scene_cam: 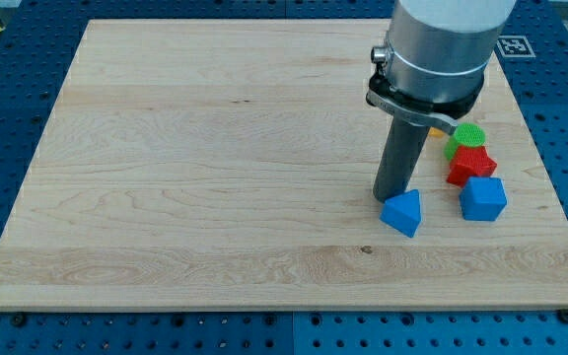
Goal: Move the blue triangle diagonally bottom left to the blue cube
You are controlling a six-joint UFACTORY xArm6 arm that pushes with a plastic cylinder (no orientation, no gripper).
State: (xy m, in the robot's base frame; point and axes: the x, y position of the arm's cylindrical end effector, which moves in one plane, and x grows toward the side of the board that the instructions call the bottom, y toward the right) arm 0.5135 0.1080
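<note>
A blue triangle lies on the wooden board at the lower right. A blue cube sits to its right, slightly higher in the view, with a gap between them. My tip rests on the board just above and left of the blue triangle, touching or nearly touching its upper left edge. The dark rod rises from there to the grey arm at the view's top.
A red block sits directly above the blue cube, touching it. A green block sits above the red one. A bit of yellow block shows behind the rod. The board's right edge is near the blocks.
</note>
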